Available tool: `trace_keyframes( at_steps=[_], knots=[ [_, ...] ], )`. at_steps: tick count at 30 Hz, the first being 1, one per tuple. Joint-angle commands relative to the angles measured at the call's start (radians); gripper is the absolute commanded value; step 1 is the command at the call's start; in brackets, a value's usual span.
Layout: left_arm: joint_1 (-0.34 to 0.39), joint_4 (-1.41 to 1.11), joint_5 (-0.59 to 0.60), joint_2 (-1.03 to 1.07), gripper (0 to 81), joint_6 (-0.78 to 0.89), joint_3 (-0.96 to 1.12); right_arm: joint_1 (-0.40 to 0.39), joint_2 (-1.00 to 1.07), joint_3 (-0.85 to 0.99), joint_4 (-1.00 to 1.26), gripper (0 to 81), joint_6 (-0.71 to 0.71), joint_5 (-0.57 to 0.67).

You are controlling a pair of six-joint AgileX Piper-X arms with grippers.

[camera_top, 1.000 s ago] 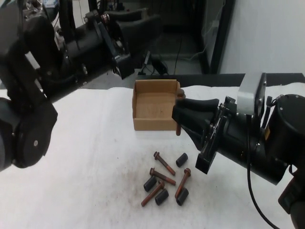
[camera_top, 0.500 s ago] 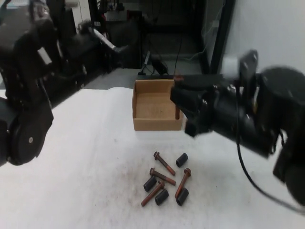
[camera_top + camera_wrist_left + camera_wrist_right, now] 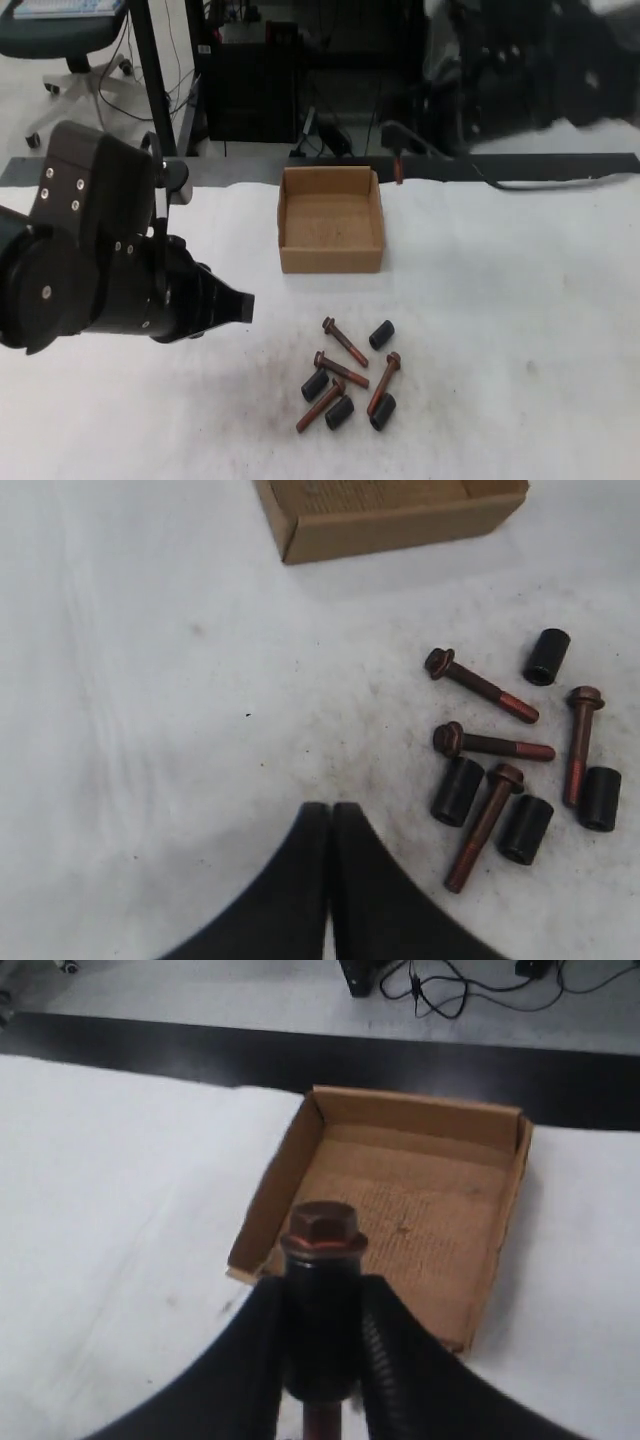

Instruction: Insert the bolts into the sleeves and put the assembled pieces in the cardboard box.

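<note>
Over the white cloth [image 3: 500,300], the left gripper [image 3: 331,815] hung empty, fingers pressed together, near four loose bolts [image 3: 493,745] and four sleeves [image 3: 457,791]. The right gripper [image 3: 322,1310] pinched a sleeve [image 3: 320,1345] with a bolt [image 3: 320,1232] through it, seemingly raised just short of the cardboard box [image 3: 268,1205].

The high view looks from behind, forward and down over the counter [image 3: 520,300]. The left wrist view hangs close above the bolts [image 3: 486,690]. The right wrist view is near and faces the cardboard box [image 3: 400,1200], at 12 o'clock from them. All three views share this box.
</note>
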State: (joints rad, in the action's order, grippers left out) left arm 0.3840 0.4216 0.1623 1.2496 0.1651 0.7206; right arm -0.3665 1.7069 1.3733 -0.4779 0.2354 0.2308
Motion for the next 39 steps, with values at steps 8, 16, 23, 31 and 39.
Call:
trace_keyframes(
  at_steps=[8,16,23,31,39],
  knots=[
    [-0.003,0.007,-0.013,-0.014,0.3,-0.016,0.007,0.004,0.324,0.402,-0.199,0.8,0.007,0.015],
    [-0.003,0.007,-0.013,-0.014,0.3,-0.016,0.007,-0.001,0.476,0.534,-0.243,0.8,0.069,0.011],
    [-0.003,0.007,-0.013,-0.014,0.3,-0.016,0.007,-0.021,0.556,0.553,-0.180,0.8,0.072,0.011],
    [-0.003,0.007,-0.013,-0.014,0.3,-0.016,0.007,-0.031,0.565,0.553,-0.085,17.7,0.072,0.011],
    [-0.003,0.007,-0.013,-0.014,0.3,-0.016,0.007,-0.031,0.565,0.553,-0.085,30.3,0.072,0.008]
  ],
)
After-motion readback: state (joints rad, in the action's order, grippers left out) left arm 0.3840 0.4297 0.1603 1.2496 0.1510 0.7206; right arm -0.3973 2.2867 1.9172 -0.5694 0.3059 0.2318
